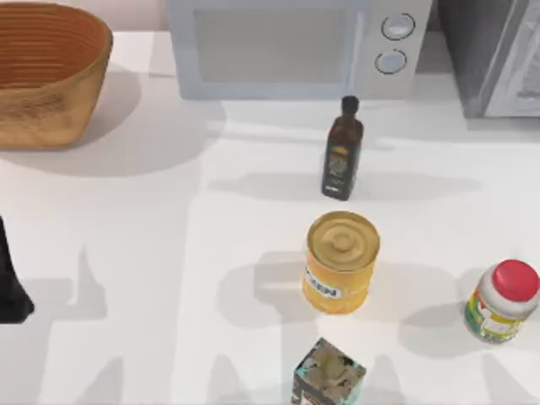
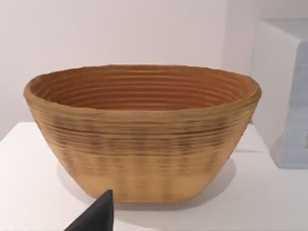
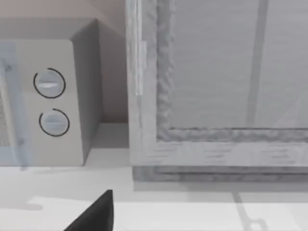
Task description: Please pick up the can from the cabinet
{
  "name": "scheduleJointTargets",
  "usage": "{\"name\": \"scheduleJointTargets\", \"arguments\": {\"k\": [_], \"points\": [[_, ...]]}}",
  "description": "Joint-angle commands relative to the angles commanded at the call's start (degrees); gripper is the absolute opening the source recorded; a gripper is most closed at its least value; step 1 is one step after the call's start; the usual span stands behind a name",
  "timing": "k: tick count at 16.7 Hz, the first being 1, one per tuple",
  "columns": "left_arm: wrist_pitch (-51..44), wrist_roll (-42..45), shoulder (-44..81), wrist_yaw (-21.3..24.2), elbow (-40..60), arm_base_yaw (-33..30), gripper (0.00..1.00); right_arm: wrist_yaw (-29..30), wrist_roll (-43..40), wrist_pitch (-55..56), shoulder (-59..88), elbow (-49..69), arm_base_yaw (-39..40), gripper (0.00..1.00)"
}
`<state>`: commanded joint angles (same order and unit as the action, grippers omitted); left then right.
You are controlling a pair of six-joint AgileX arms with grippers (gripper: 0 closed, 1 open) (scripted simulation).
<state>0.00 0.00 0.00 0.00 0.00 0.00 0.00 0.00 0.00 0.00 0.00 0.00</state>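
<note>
The can [image 1: 341,262], a squat yellow-orange tin with a gold ridged lid and a white label band with blue letters, stands upright on the cabinet's flat white top [image 1: 135,245], right of the middle. My left gripper [image 1: 10,287] is a dark shape at the far left edge, well away from the can; a black tip of it [image 2: 96,216] shows in the left wrist view, facing the basket. A black tip of my right gripper [image 3: 96,214] appears in the right wrist view, facing the microwave and a grey unit.
A dark bottle [image 1: 342,150] stands behind the can, a red-capped jar [image 1: 501,301] to its right, and a small patterned box [image 1: 327,372] in front. A woven basket [image 1: 46,72] sits at the back left, a microwave [image 1: 295,46] at the back, and a grey unit [image 1: 498,55] at the back right.
</note>
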Motion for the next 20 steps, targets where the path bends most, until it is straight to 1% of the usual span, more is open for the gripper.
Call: {"name": "scheduleJointTargets", "arguments": {"k": [4,8,12,20], "points": [[0.00,0.00,0.00,0.00,0.00,0.00,1.00,0.30,0.03,-0.33,1.41,1.80,0.15,1.00],[0.00,0.00,0.00,0.00,0.00,0.00,1.00,1.74,0.17,-2.77,9.86,12.47,1.23,1.00],[0.00,0.00,0.00,0.00,0.00,0.00,1.00,3.79,0.33,-7.25,23.93,30.16,3.20,1.00],[0.00,0.00,0.00,0.00,0.00,0.00,1.00,8.30,0.65,-17.76,56.20,72.48,7.81,1.00]]}}
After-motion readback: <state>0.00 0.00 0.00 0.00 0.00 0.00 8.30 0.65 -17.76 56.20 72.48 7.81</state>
